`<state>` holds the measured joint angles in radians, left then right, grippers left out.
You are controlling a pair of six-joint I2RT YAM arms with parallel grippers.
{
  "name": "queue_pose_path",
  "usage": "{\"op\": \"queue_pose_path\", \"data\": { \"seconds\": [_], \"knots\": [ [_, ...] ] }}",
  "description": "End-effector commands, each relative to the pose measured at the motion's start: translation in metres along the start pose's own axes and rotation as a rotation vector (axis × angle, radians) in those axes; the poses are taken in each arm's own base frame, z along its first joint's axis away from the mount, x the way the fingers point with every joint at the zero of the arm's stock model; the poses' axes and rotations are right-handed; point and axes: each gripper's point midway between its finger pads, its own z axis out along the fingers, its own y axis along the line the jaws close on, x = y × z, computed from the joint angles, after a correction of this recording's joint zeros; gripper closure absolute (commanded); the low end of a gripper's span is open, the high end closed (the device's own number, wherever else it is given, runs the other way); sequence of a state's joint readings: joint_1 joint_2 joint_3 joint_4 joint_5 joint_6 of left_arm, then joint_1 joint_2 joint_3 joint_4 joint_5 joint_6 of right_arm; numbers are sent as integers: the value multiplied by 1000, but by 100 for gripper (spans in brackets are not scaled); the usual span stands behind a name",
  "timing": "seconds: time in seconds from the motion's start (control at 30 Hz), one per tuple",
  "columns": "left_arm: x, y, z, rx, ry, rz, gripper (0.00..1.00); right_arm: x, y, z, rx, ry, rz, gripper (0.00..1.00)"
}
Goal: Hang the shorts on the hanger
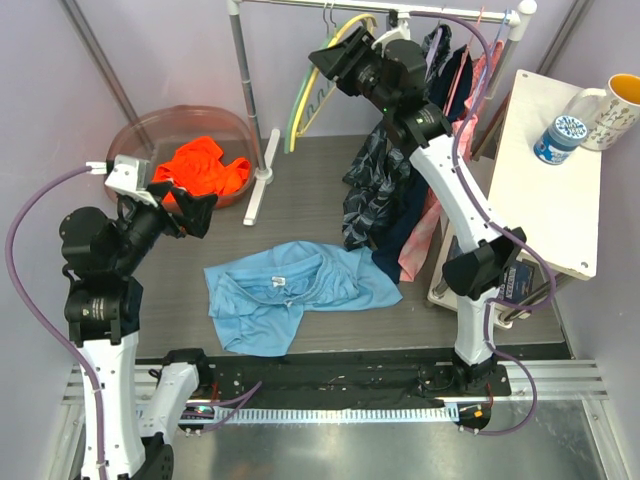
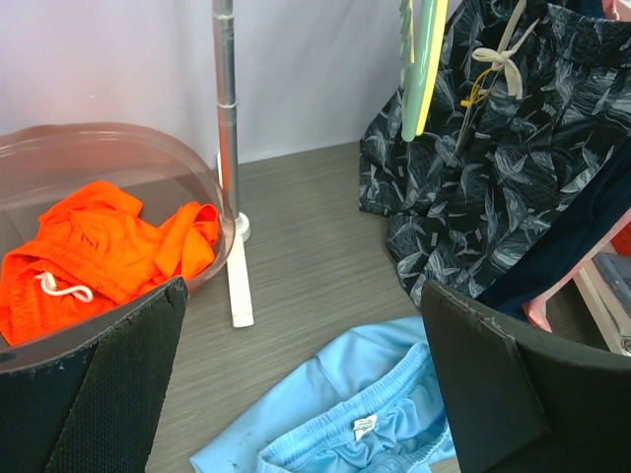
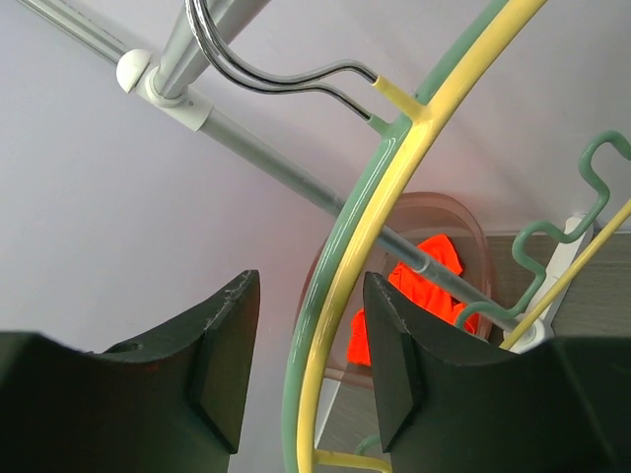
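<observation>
The light blue shorts [image 1: 295,290] lie spread flat on the grey table, and their waistband also shows in the left wrist view [image 2: 345,419]. The yellow hanger [image 1: 303,85] hangs on the rack rail beside a pale green hanger [image 3: 302,326]. My right gripper [image 1: 335,60] is raised to the rail. Its open jaws [image 3: 311,278] straddle the yellow hanger [image 3: 336,326] and the green one, with a gap on each side. My left gripper [image 1: 195,205] hovers wide open and empty [image 2: 304,286] left of and above the shorts.
A pink tub [image 1: 140,130] holding an orange garment [image 1: 205,165] stands at the back left. The rack pole [image 1: 245,90] and its white foot [image 1: 262,185] rise behind the shorts. Dark patterned clothes [image 1: 385,190] hang right. A white side table [image 1: 545,190] carries a bottle [image 1: 555,135] and a mug [image 1: 620,105].
</observation>
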<state>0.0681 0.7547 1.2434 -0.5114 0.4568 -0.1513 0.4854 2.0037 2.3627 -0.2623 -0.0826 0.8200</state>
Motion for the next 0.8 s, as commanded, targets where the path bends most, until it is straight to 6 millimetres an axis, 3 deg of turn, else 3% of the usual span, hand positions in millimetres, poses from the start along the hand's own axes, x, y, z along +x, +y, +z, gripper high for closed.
{"op": "queue_pose_path", "data": {
  "seconds": [0.0, 0.47, 0.6, 0.77],
  "knots": [
    [-10, -2, 1, 11, -48, 12, 0, -8, -3, 8, -3, -49, -8, 50],
    [-8, -1, 4, 18, -53, 15, 0, -4, -6, 6, 6, -34, -1, 78],
    [-7, -2, 3, 22, -52, 13, 0, -8, 1, 2, -6, -39, 1, 88],
    [-8, -3, 4, 26, -54, 6, 0, -13, 8, -4, -21, -41, 2, 92]
  ]
}}
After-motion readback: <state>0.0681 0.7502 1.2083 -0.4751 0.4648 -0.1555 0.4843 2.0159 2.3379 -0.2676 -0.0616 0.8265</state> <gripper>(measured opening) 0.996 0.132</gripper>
